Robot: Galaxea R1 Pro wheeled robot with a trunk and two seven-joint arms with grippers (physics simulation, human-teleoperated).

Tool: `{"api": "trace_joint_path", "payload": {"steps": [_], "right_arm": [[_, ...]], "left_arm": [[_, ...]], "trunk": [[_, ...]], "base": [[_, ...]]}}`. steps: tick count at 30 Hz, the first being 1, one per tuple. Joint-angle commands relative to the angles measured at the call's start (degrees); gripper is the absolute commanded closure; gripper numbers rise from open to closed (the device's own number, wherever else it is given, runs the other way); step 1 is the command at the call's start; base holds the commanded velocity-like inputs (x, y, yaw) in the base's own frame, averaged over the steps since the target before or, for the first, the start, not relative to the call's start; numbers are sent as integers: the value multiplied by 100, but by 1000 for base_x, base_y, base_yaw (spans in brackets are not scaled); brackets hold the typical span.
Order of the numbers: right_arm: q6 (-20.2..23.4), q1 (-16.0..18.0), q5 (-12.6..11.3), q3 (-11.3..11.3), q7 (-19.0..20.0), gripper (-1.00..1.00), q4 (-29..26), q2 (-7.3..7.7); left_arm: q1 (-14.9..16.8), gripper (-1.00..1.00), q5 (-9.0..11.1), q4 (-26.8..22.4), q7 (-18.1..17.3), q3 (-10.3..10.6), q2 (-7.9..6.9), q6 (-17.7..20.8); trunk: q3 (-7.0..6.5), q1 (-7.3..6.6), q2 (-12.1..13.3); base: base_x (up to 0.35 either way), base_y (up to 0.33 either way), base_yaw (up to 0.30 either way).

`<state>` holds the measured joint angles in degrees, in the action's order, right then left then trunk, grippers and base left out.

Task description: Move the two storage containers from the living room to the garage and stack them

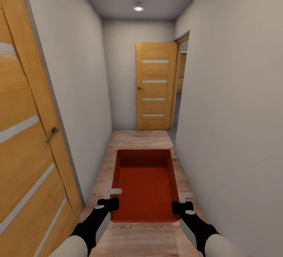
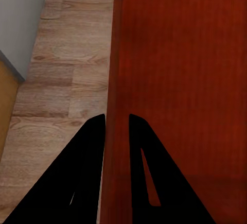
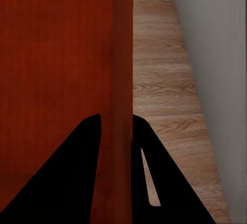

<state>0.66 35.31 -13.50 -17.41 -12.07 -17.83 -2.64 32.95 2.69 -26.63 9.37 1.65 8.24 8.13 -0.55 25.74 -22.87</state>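
Container long axis pointing down hallway; both grippers clamped on side walls.

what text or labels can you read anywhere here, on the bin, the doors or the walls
None: no words, numbers, brand marks or signs can be read in any view.
The storage container has plain red-orange walls, each side wall pinched between the jaws of the left gripper and right gripper.
The far door and near door carry only pale strips, no lettering.
The walls are bare.
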Motion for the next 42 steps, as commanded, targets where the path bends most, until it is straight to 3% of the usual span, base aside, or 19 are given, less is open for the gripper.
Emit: {"api": "trace_joint_path", "payload": {"steps": [1, 11, 42], "right_arm": [[5, 2, -136, 27, 3, 100, -1, 6], [5, 2, -135, 27, 3, 100, -1, 9], [5, 2, -135, 27, 3, 100, -1, 9]], "left_arm": [[1, 100, -102, -36, 392, -209, -24, 40], [1, 100, -102, -36, 398, -209, -24, 38], [1, 100, -102, 14, 398, -209, -24, 40]], "trunk": [[2, 4, -5], [2, 4, -5], [2, 4, -5]], "base": [[167, 0, -44], [49, 0, -7], [319, 0, 0]]}}
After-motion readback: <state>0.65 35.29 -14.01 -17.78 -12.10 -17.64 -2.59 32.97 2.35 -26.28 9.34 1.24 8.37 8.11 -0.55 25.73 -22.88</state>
